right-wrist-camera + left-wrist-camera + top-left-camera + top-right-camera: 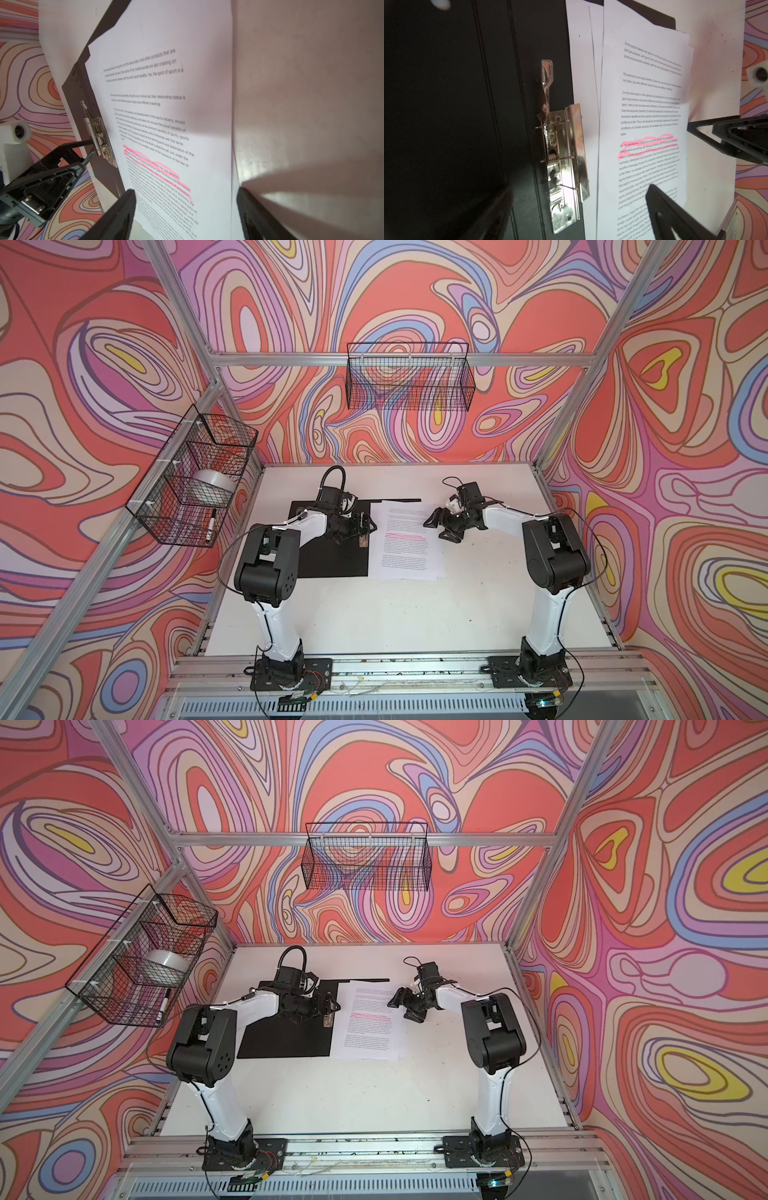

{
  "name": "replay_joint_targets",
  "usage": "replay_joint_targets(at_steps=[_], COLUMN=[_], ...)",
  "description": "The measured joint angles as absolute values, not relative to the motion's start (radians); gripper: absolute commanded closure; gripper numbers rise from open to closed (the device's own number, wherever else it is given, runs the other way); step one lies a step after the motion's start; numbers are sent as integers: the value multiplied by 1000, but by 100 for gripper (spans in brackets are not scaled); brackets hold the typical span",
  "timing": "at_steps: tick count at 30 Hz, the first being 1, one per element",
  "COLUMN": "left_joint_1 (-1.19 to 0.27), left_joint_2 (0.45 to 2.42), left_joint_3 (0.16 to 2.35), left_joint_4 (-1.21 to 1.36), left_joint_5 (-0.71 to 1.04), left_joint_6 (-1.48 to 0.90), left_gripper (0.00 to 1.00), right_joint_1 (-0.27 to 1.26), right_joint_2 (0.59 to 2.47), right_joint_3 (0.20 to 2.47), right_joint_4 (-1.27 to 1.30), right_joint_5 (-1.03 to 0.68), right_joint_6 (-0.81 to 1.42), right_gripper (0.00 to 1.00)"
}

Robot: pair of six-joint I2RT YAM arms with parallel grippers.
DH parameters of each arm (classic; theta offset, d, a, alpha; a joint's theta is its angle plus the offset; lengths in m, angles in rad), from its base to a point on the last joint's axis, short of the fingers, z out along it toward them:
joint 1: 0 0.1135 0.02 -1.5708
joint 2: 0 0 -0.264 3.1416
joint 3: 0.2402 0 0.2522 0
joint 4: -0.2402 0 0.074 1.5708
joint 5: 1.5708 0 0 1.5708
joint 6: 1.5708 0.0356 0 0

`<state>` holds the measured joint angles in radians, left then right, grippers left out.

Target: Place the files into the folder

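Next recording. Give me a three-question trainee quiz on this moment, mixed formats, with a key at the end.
1. True or false: the folder lies open on the table, black inside facing up.
2. Multiple choice: in both top views, the files lie on which side of the clip? A) left B) right C) far from it, near the table's front edge
3. Fill in: the left end effector and right end effector both have jaws that stand ____.

Key: 1 true; 2 B; 3 open.
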<state>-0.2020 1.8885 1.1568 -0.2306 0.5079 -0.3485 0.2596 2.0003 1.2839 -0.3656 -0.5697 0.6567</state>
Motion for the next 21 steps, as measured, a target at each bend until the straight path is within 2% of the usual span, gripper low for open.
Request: replay_joint_targets(at_steps=[15, 21], left_joint_1=[-197, -197], left_joint_2=[1900, 1889], left_joint_3=[1159, 1159], left_joint_4=[-216, -239], left_joint_5=[566, 556], left_joint_6=[-349, -344], left_gripper=[0, 0], right_joint_1=[305, 316], right_joint_2=[2072, 2072], right_joint_3=[1383, 1423], right_joint_4=[-376, -456], right_joint_5=[-599, -509], right_joint_6=[690, 670], right_gripper=[23, 20])
